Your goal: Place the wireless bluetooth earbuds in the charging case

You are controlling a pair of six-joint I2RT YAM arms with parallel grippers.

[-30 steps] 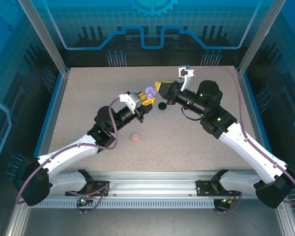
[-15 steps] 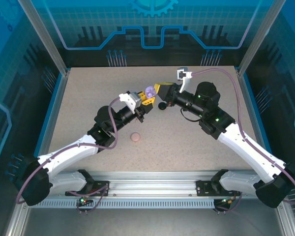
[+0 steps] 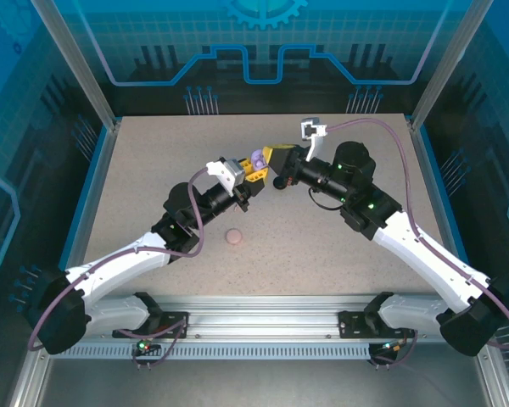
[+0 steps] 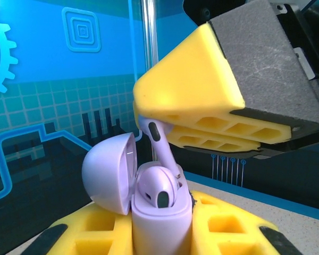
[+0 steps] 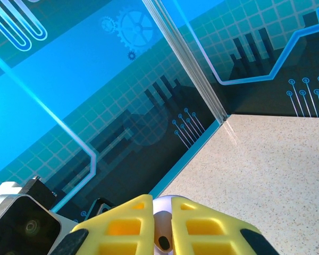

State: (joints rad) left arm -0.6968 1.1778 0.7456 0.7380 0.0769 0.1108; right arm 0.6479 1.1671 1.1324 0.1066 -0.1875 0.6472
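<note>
Left wrist: the lavender case (image 4: 160, 220) was pinched by the left gripper (image 4: 159, 236) so that the earbud (image 4: 157, 142) pinched by the right gripper (image 4: 144, 114) could be inserted.

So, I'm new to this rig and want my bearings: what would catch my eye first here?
An open lavender round charging case, held above mid-table in the left tool, with one lavender earbud seated inside. Just over it the right tool pinches a second lavender earbud, its lower end at the case's mouth. A small pink round case lies on the speckled tabletop nearer the arms.
</note>
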